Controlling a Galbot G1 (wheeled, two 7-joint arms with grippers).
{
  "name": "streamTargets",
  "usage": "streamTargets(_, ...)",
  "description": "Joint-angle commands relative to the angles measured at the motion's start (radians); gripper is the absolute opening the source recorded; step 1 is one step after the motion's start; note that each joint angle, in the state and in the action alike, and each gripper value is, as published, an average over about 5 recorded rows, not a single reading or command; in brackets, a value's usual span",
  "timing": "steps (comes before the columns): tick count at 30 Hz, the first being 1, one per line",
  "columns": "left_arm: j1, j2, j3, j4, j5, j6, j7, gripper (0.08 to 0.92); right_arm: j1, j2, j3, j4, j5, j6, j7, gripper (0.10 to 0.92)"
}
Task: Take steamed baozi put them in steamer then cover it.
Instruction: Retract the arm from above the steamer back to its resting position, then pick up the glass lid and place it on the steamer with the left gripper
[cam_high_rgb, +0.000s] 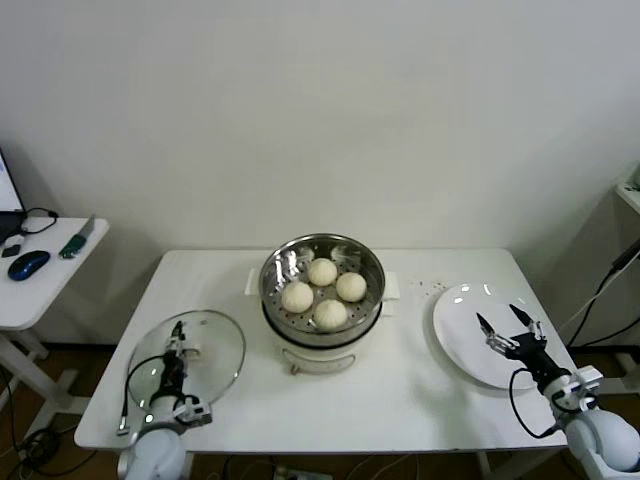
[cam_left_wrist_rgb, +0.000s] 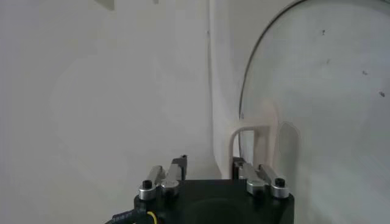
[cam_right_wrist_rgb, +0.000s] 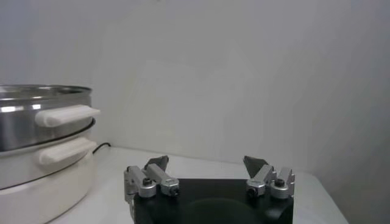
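Baozi (cam_high_rgb: 324, 292): all four seated in steamer (cam_high_rgb: 322, 262) mid-worktop (cam_high_rgb: 420, 390), ready for covering. Cover (cam_high_rgb: 210, 352) flat beside steamer; left claw (cam_high_rgb: 176, 345) narrowing around handle for lift. Right claw (cam_high_rgb: 507, 331) wide, idle over plate (cam_high_rgb: 460, 335).

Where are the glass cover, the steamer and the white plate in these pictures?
glass cover (cam_high_rgb: 205, 345): head view, on the clear glass right of its handle.
steamer (cam_high_rgb: 272, 270): head view, on the steel basket's left inner wall.
white plate (cam_high_rgb: 458, 325): head view, on a bare part left of the right end effector.
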Motion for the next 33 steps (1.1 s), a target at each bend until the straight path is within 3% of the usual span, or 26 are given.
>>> streamTargets(1, -0.009, -0.002, 0.002, 0.001, -0.012, -0.002, -0.002, 0.468, -0.006, 0.004, 0.005, -0.003, -0.015, 0.003, -0.003, 0.823)
streamTargets(7, 0.014, 0.01, 0.003, -0.056, -0.024, 0.004, -0.002, 0.294, -0.006, 0.013, 0.004, -0.007, -0.031, 0.009, -0.005, 0.823)
streamTargets(12, 0.073, 0.041, -0.004, -0.178, -0.027, 0.041, 0.0, 0.166, -0.003, 0.013, 0.004, -0.012, -0.034, 0.011, -0.006, 0.823)
streamTargets(24, 0.232, 0.176, -0.034, -0.597, -0.007, 0.324, 0.1, 0.15, 0.027, 0.004, -0.014, -0.034, -0.06, 0.015, -0.003, 0.823)
streamTargets(29, 0.205, 0.257, -0.014, -0.691, -0.064, 0.406, 0.136, 0.15, 0.045, 0.008, -0.035, -0.036, -0.081, 0.015, 0.003, 0.823)
streamTargets(33, 0.11, 0.332, 0.055, -0.735, -0.073, 0.441, 0.171, 0.15, 0.06, 0.016, -0.056, -0.03, -0.102, 0.015, 0.022, 0.823)
